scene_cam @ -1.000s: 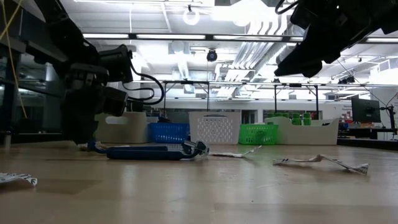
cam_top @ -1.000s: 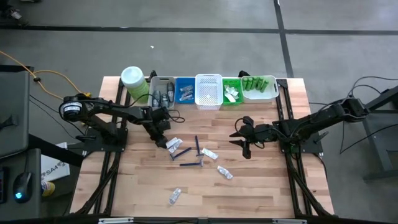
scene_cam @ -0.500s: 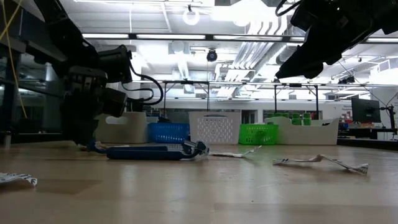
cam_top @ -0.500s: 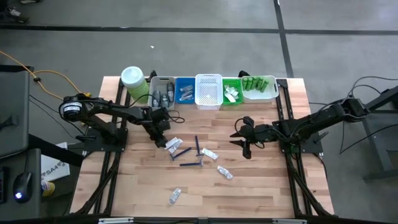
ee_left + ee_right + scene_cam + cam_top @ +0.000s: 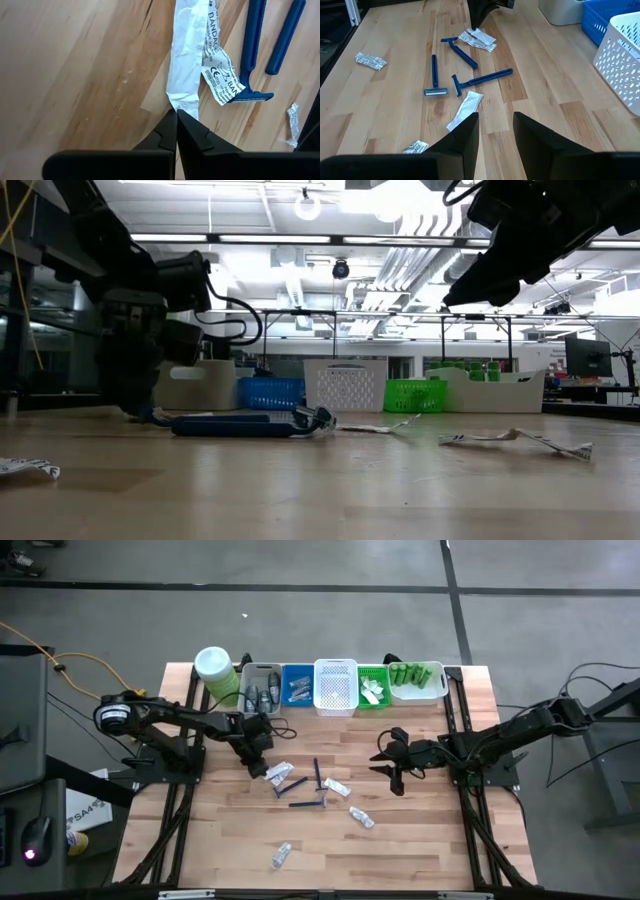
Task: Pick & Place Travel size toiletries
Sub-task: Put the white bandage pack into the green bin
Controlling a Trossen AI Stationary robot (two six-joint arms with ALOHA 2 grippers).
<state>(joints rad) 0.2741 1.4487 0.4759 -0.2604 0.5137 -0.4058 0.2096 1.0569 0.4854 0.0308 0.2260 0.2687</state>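
We've got the left claw (image 5: 176, 117) pinching a white bandage sachet (image 5: 189, 65) on the table (image 5: 75, 65); right claw (image 5: 496, 122) hangs spread.

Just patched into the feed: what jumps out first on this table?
The left end effector is down at the table's left-centre, shut on the tip of a white bandage sachet lying beside blue razors. A bright row of bins lines the far edge, with a pale-green jar at its left end. The right end effector waits above the table's right side, holding nothing.
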